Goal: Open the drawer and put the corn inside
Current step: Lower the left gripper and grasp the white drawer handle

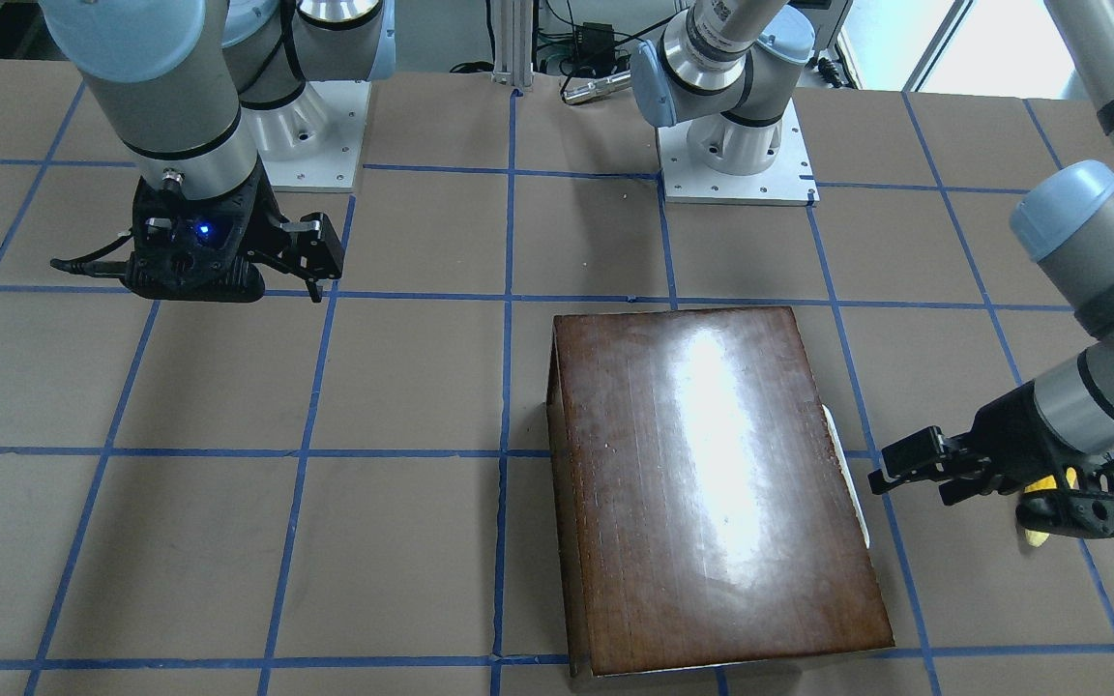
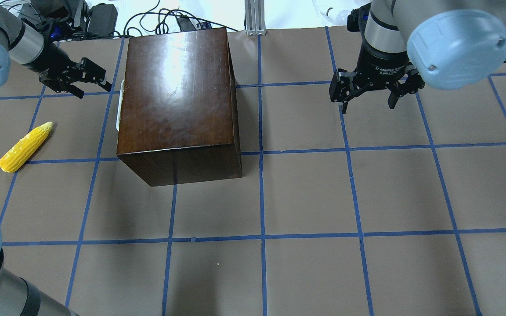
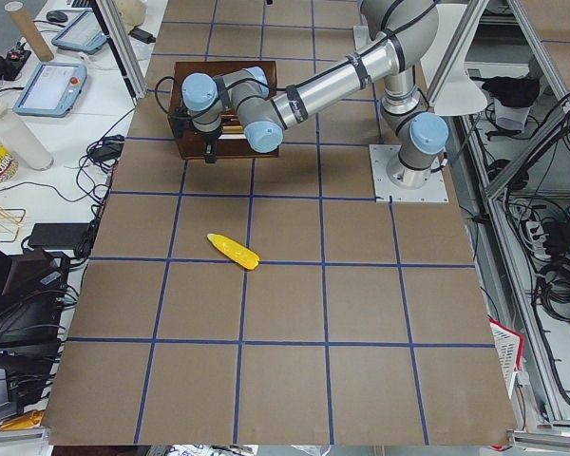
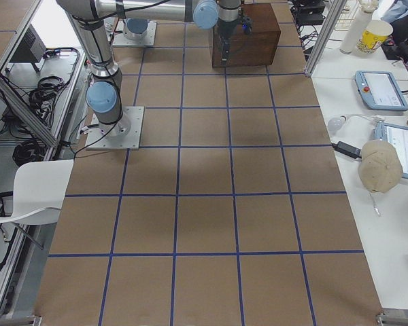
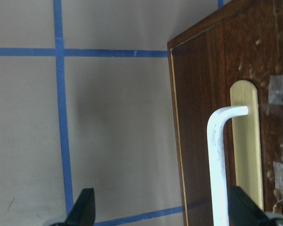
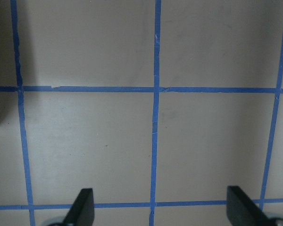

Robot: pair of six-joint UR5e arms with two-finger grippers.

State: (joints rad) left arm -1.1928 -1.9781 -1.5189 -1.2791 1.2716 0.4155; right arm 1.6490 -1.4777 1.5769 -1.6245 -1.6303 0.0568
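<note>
Left gripper (image 2: 94, 90): jaws spread, empty, facing the white handle (image 5: 217, 160), so that I can hook it and pull.
Drawer (image 5: 198, 117): shut inside the dark wooden box (image 2: 176, 87).
Corn (image 2: 25, 146): lies on the surface (image 2: 305, 193), left of the box, within my left arm's reach.
Right gripper (image 2: 367, 103): jaws spread, empty, hovering aside.

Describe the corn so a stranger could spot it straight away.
Find the glossy dark-brown wooden box on the blue-gridded table. Beside it, toward the robot's left, the corn lies flat, clear of the box. It is the only bright yellow, tapered, bumpy thing there.
</note>
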